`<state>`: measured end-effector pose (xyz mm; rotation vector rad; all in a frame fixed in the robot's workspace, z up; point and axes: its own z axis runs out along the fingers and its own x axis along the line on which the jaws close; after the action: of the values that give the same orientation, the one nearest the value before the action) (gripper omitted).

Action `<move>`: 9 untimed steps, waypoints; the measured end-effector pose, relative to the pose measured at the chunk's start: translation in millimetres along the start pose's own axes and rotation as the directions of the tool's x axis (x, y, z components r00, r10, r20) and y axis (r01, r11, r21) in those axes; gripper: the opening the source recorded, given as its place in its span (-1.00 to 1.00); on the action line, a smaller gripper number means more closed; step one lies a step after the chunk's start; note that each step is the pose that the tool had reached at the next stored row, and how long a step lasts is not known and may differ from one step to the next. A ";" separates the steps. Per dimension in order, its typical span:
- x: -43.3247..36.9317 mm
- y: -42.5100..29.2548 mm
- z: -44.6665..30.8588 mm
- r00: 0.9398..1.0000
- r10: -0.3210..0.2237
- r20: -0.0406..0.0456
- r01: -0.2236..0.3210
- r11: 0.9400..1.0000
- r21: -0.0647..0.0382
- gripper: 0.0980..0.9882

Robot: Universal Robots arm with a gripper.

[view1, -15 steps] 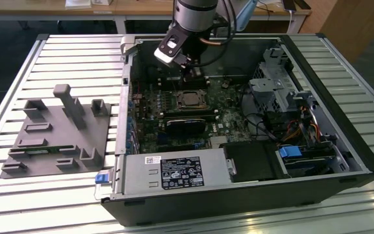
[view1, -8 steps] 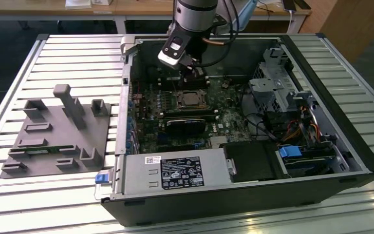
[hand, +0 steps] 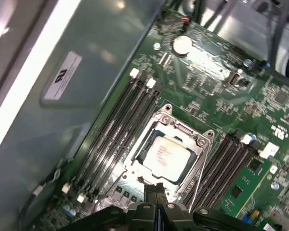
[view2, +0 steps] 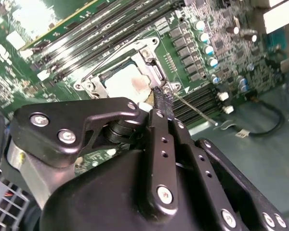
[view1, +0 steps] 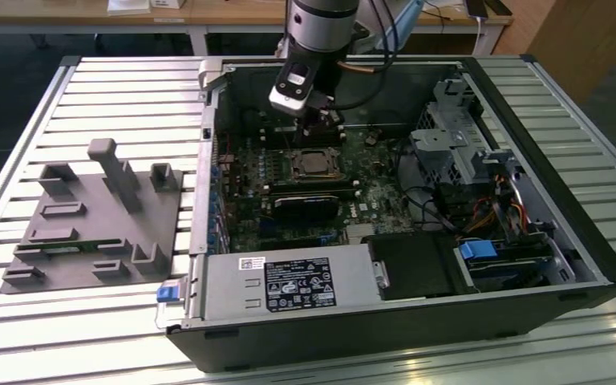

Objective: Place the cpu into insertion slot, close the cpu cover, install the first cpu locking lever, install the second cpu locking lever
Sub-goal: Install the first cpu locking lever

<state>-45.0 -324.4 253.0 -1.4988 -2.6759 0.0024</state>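
On the table (view1: 73, 321), at the exterior view's left, a grey fixture (view1: 94, 216) sat beside the open computer case (view1: 394, 337). Mid-case, the gripper (view1: 324, 124) hung just over the insertion slot (view1: 314, 163); drive cages (view1: 468, 152) stood at the exterior view's right. The cpu (hand: 166, 156) lay seated in the slot, the cpu cover (hand: 183, 129) down around it. Gripper fingers were pressed together with nothing between, tip at the socket corner by a thin locking lever (view2: 195, 110). Judged: a lever step in hand, likely the first; it would call for pushing that rod down under its catch. Contact with the rod unclear; socket's near edge hidden behind the gripper; which lever this was, hard to tell.
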 end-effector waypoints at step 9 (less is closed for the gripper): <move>0.0 0.0 0.3 0.992 -0.123 0.013 0.123 0.992 -0.003 -0.98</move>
<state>-45.0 -324.4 252.7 -1.3360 -2.7752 -0.0003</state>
